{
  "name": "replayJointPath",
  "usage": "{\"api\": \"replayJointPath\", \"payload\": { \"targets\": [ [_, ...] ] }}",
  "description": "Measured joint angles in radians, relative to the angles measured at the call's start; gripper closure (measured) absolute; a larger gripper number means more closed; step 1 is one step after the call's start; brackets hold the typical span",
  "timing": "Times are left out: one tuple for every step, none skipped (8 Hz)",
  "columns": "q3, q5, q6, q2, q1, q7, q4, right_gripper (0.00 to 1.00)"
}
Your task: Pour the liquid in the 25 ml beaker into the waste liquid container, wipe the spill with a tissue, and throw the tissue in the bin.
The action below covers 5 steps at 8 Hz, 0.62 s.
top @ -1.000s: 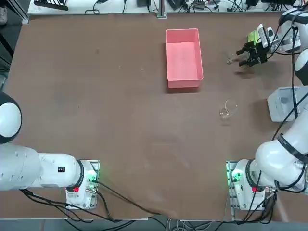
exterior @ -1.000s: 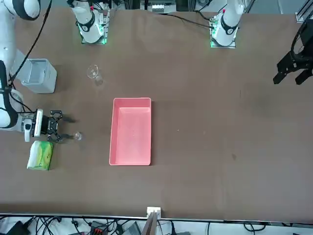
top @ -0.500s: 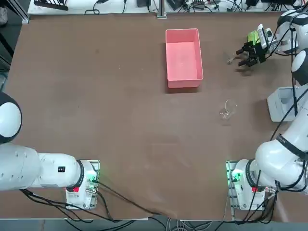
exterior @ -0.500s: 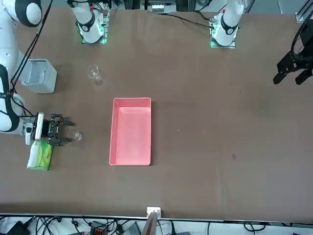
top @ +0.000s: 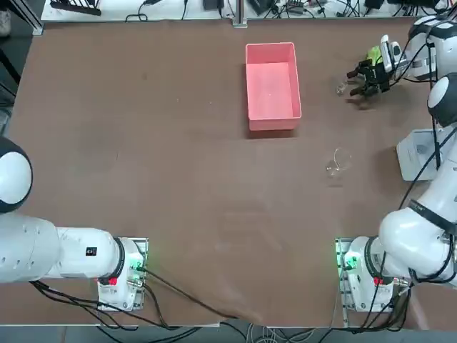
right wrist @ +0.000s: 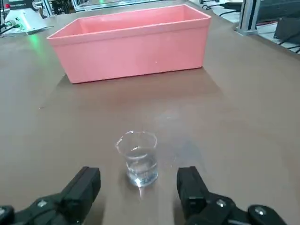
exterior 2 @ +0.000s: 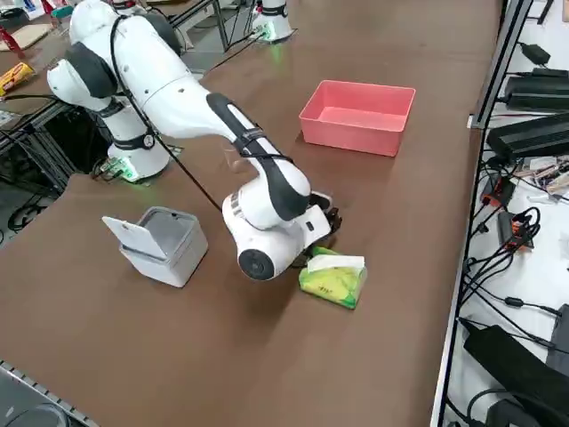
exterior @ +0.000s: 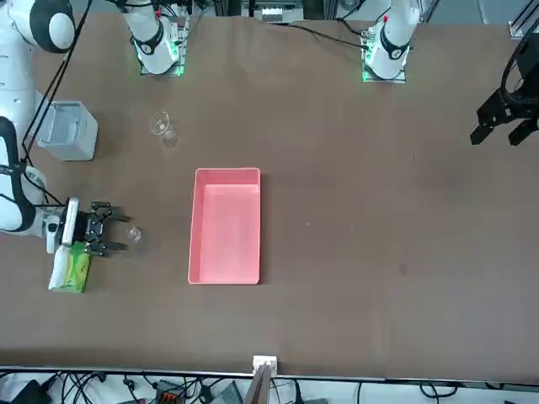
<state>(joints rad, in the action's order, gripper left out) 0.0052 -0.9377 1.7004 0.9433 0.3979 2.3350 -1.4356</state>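
Wrist view shows the right gripper (right wrist: pixel 138 187) wide open, empty, fingers flanking the 25 ml beaker (right wrist: pixel 137 158).

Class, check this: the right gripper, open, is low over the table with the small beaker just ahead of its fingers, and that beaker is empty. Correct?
Not quite. In the right wrist view the small beaker holds clear liquid. The rest stands: the right gripper is open, low over the table, with the beaker just ahead.
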Motion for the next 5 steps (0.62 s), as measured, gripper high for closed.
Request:
{"api": "replayJointPath", "payload": {
  "targets": [
    [0.001,-0.003,0.0,0.004,-0.003,0.003,0.001,0.0],
    [0.001,-0.004,0.0,0.008,-0.005,0.009,0.002,0.0],
    [0.001,-0.004,0.0,0.012,-0.007,0.015,0.002,0.0],
    [0.001,-0.004,0.001,0.017,-0.007,0.018,0.003,0.0],
    [0.001,-0.004,0.002,0.022,-0.007,0.02,0.003,0.0]
  ]
}}
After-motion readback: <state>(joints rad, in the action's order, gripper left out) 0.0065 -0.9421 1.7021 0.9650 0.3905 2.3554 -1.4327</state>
